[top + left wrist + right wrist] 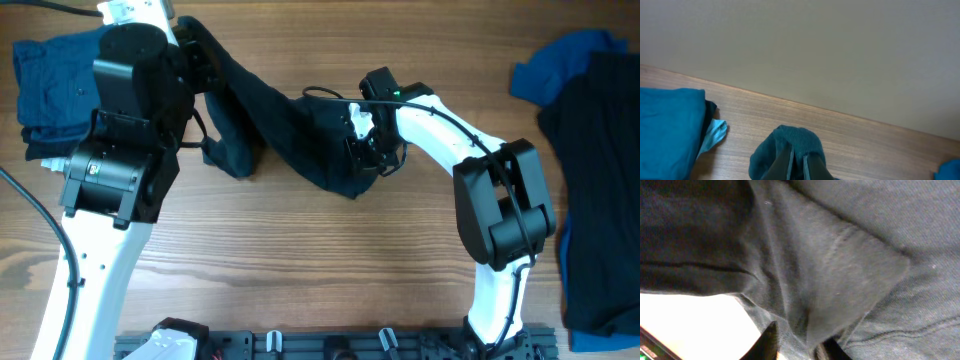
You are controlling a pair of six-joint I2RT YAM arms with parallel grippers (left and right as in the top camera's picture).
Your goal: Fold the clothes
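Wooden table (300, 260), black rail (330, 345) along its near edge, pale wall (815, 50) behind

There are two arms (105, 180) (495, 200), two grippers (799, 167) (800, 342), one table (300, 260), and four garments: two dark garments (280, 120) (600, 170), two blue garments (60, 75) (550, 70).

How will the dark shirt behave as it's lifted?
Likely floppy: the shirt droops in a slack band between the left tool and the right tool. Probably light, since a small bunched pinch at the left tool seems enough to hold it. Unlikely to slip: up close the weave looks matte and creases deeply.
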